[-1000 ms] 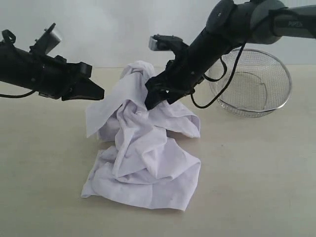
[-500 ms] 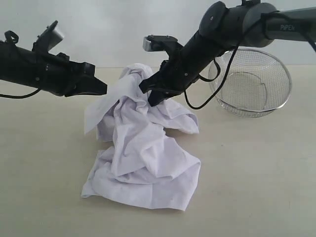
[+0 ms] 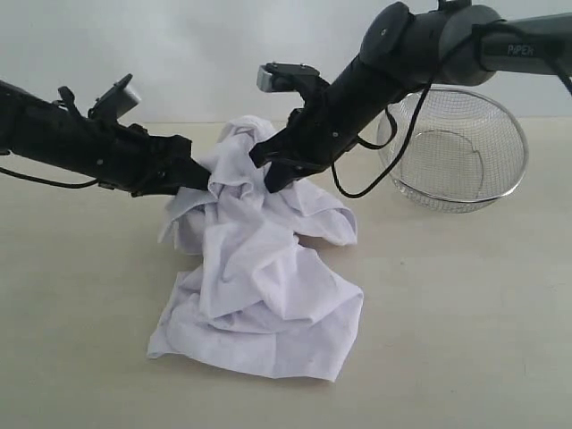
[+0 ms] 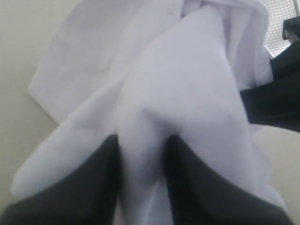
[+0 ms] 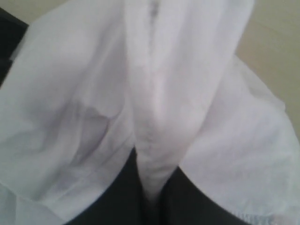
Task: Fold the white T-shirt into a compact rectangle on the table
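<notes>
The white T-shirt [image 3: 259, 277] lies crumpled in a heap on the table [image 3: 447, 313], its top bunch lifted. My right gripper [image 3: 268, 174] reaches in from the right and is shut on a thin ridge of the T-shirt's upper cloth [image 5: 70, 117]; in the right wrist view the gripper [image 5: 152, 164] pinches it tight. My left gripper [image 3: 197, 174] presses into the shirt's upper left side. In the left wrist view its fingers [image 4: 108, 178] stand apart, so the gripper [image 4: 141, 140] is open, with a loose fold of shirt [image 4: 187, 84] lying between them. No lettering or neck tag shows.
A round wire-mesh basket [image 3: 456, 147] stands at the back right, behind the right arm; its mesh [image 4: 281, 18] also shows in the left wrist view. The right arm's black cable loops down near the shirt [image 3: 357, 188].
The left gripper has moved right and lower into the shirt and its jaws have spread; the flap it held up has sagged. The right gripper shut on the cloth and moved slightly left.
</notes>
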`<state>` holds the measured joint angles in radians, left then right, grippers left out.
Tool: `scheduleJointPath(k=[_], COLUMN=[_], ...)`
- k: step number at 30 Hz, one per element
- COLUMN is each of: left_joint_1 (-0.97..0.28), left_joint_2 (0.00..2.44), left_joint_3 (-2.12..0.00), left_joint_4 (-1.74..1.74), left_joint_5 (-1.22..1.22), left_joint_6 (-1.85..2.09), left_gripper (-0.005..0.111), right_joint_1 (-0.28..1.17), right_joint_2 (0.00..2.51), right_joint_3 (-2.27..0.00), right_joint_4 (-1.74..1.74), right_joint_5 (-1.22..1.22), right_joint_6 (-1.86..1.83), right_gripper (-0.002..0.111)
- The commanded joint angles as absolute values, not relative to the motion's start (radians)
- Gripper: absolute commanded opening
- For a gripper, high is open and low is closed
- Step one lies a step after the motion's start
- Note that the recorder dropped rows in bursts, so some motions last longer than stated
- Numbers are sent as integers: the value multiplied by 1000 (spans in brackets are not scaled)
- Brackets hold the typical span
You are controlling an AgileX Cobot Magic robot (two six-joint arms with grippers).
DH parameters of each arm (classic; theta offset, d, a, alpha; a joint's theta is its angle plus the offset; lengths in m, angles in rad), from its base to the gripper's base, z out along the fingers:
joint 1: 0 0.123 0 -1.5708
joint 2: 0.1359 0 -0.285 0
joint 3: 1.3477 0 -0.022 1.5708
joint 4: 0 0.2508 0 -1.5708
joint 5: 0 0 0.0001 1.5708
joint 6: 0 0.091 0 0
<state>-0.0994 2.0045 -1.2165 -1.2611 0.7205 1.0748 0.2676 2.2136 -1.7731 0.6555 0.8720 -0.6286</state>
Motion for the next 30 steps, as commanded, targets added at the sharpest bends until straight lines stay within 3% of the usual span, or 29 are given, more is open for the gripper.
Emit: scheduleJointPath(k=[1, 10, 19, 30], left_joint_1=[-115, -64, 40, 50], left_joint_2=[2013, 1959, 1943, 1927], left_joint_3=[-1230, -1230, -1252, -1320], left_joint_4=[-1305, -1199, -1199, -1086], left_joint_5=[730, 576, 576, 575], left_joint_6=[1154, 1114, 1101, 1064], left_gripper=[5, 5, 5, 5], right_joint_1=[270, 266, 246, 202], right_joint_2=[2207, 2190, 2173, 2175], right_joint_3=[-1776, -1828, -1932, -1937], right_joint_4=[678, 670, 646, 489], right_joint_5=[878, 829, 774, 556], right_joint_6=[-659, -658, -629, -485], right_gripper=[0, 0, 0, 0])
